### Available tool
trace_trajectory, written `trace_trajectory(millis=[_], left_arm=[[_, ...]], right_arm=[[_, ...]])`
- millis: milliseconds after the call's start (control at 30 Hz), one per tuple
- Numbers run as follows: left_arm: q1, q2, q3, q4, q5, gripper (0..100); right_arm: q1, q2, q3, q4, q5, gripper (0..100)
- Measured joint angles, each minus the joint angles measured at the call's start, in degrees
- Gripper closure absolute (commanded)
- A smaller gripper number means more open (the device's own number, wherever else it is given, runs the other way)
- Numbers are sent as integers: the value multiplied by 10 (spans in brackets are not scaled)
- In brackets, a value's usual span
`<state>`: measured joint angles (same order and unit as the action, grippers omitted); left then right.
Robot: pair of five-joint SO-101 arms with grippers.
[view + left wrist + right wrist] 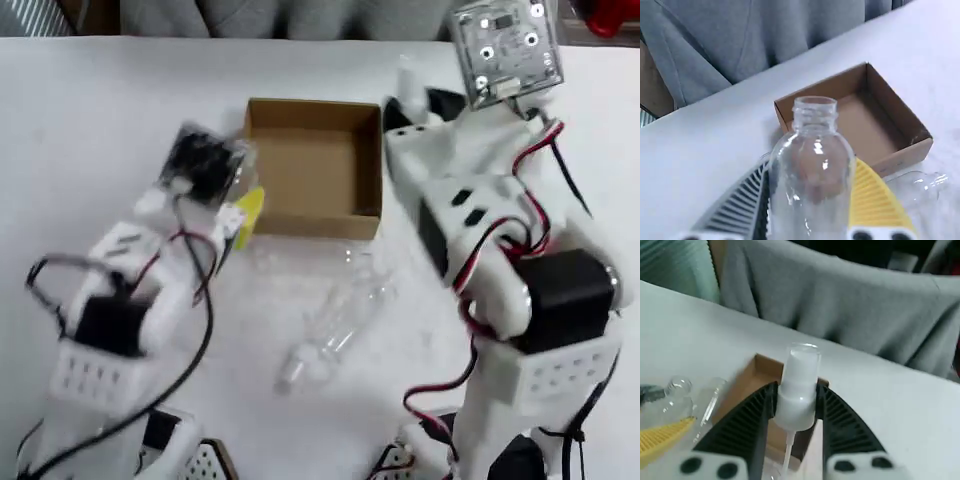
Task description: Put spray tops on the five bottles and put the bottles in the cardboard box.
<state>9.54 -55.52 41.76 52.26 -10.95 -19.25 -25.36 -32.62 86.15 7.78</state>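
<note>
At 9 o'clock of the cardboard box (315, 170), an open-necked bottle (812, 125) is clamped in the left gripper (811, 166) and a spray top (800, 365) in the right gripper (796, 389) at 3 o'clock, so its tube (788, 450) could be bent on the bottle if misaligned.

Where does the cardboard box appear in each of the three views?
High view: the cardboard box sits at upper centre, open side up.
Left wrist view: the box lies just beyond the clear bottle held in the jaws.
Right wrist view: a corner of the box shows behind the spray top held in the jaws.
Shared landmark: the grey fabric behind the box.
</note>
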Motion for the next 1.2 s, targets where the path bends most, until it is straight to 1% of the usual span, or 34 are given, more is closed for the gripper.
trace_trajectory(millis=[133,267,333,467,533,633,733,933,1000,1100,1200], left_arm=[[-2,-89,28,15,4,924],[-4,-154,72,15,4,924],[-3,-180,92,15,4,924],[-4,-228,145,15,8,924],[-4,-254,181,6,8,924],[-3,-286,236,-42,9,924],[-4,-309,267,-66,10,924],[6,-319,276,-68,10,924],[10,-319,276,-68,10,927],[7,-319,276,-68,12,967],[-1,-319,276,-68,60,972]], right_arm=[[-56,0,-29,-40,0,977],[-143,0,-36,-110,2,981],[-172,-4,-36,-118,16,981],[-179,-28,-37,-47,29,981],[-176,-29,-37,-45,30,981],[-154,-28,-37,-57,27,981],[-156,-25,-29,-101,-18,981],[-154,10,46,-215,-198,982],[-149,9,67,-248,-221,982],[-152,9,86,-279,-230,982],[-150,10,104,-306,-234,982]])
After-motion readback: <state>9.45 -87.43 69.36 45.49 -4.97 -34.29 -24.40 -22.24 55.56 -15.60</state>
